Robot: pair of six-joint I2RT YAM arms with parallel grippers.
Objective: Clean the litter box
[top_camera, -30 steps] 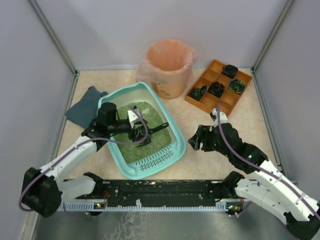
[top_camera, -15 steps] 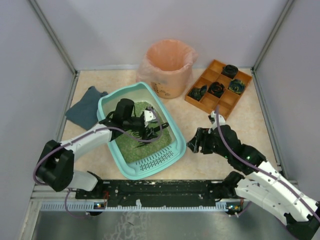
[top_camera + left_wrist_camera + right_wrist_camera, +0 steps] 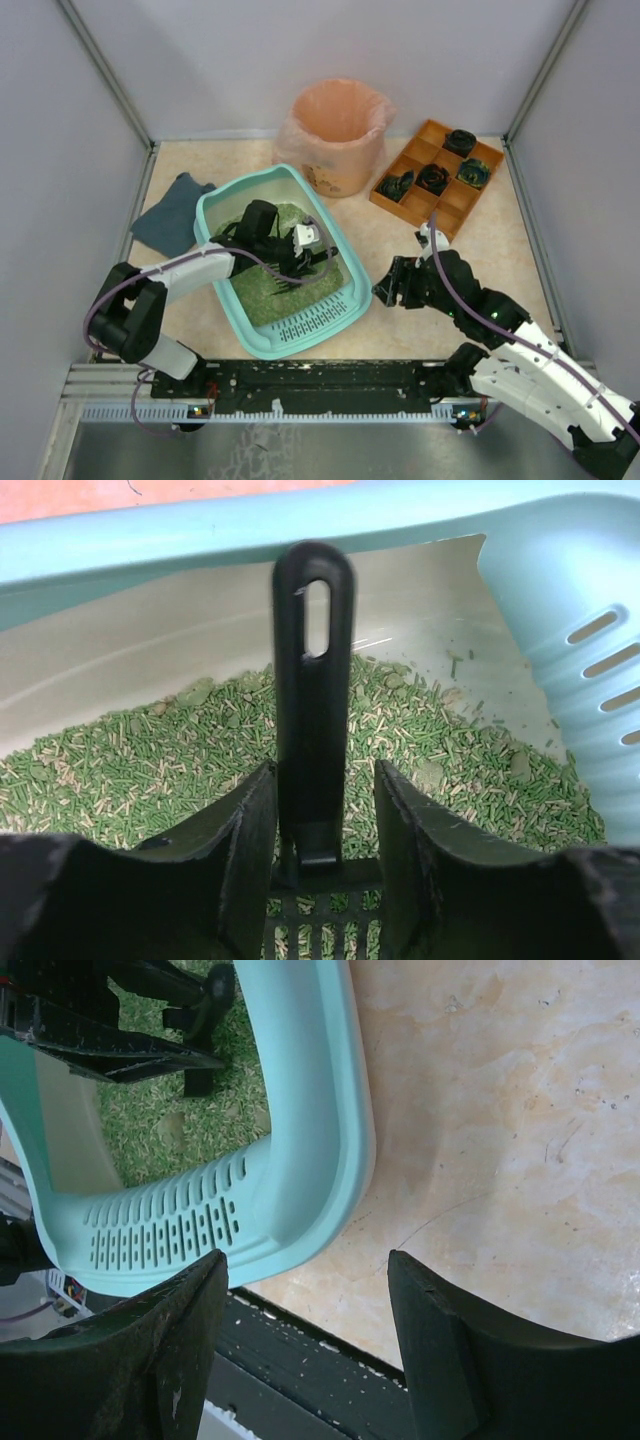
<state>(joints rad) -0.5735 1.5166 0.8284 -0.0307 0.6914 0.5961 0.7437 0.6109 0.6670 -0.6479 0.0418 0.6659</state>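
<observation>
On a beige marbled table [image 3: 390, 335] walled by plain grey panels [image 3: 250, 50], the litter box [image 3: 312, 320] lies left of centre, its slotted ledge toward the arm bases. Inside it, over green litter [image 3: 130, 765], the left gripper [image 3: 325, 865] is closing around the handle of a black scoop [image 3: 313, 680]. The right gripper [image 3: 305, 1360] hangs spread wide above bare table just beside the box's near right corner. Behind stand a peach-lined bin [image 3: 335, 130] and an orange tray [image 3: 432, 127]; a dark cloth [image 3: 170, 215] lies at the left.

Scoop [image 3: 300, 266] in litter box [image 3: 312, 323] (bin [image 3: 336, 166] behind)
</observation>
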